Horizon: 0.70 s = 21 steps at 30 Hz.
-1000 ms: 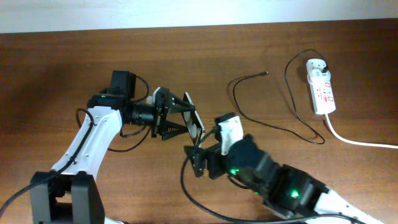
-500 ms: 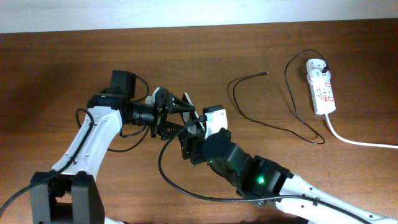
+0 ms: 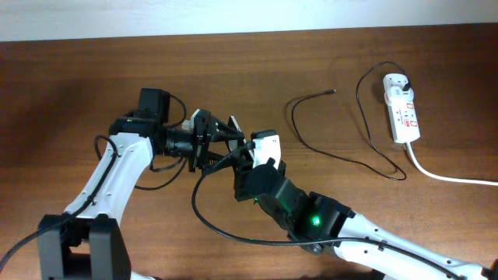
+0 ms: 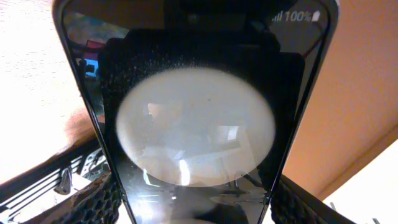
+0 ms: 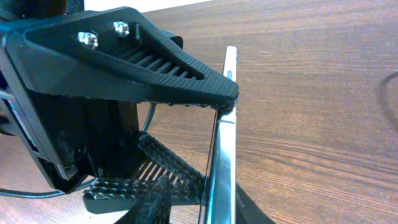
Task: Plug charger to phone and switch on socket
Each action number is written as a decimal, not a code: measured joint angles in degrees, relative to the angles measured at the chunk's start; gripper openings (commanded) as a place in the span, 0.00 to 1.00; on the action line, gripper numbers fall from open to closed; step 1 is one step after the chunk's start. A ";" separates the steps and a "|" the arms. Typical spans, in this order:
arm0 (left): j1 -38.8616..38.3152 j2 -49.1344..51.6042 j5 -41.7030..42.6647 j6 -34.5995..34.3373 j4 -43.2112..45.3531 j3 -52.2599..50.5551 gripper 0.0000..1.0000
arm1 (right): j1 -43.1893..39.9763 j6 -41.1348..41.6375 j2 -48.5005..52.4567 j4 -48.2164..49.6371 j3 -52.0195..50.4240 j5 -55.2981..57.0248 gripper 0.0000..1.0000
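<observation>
My left gripper [image 3: 226, 144] is shut on the phone [image 3: 236, 127] and holds it on edge above the table. In the left wrist view the black phone [image 4: 193, 124] with a white round patch fills the frame between the left gripper's [image 4: 196, 208] fingers [image 4: 93, 199]. My right gripper [image 3: 247, 161] is at the phone's near end. In the right wrist view its jaws straddle the phone's silver edge [image 5: 222, 155], with a small gap on the left side. The charger [image 3: 342, 159] lies loose on the table, its plug tip [image 3: 333, 91] free. The socket [image 3: 401, 109] lies at the far right.
A white adapter [image 3: 397, 80] sits in the socket's far end. A thick white cord [image 3: 447, 176] runs off to the right edge. The left gripper's black finger [image 5: 168, 74] reaches in from the left of the right wrist view and touches the phone.
My right gripper has moved down and left to the phone's end, and its jaws have narrowed around the phone's edge. The left gripper and phone have stayed put.
</observation>
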 measured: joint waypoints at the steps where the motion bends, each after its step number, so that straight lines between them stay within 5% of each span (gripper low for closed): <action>1: 0.00 0.00 -0.11 0.00 0.00 0.00 0.70 | -0.02 0.00 0.00 -0.13 0.00 -0.02 0.21; 8: 0.31 0.00 -0.63 -0.04 -0.04 0.00 0.77 | -0.31 0.22 0.02 -0.70 -0.07 0.20 0.10; 11: 0.39 0.00 -0.63 -0.33 0.00 0.00 0.99 | -0.50 0.52 0.04 -0.79 -0.07 -0.35 0.04; 18: 0.37 0.00 -0.66 -0.31 -0.02 0.00 0.99 | -0.42 0.59 0.11 -0.74 -0.09 -3.26 0.04; 21: 3.32 -0.02 -0.59 3.41 0.37 0.00 0.98 | -4.79 0.61 -8.07 -12.24 -0.13 -5.16 0.04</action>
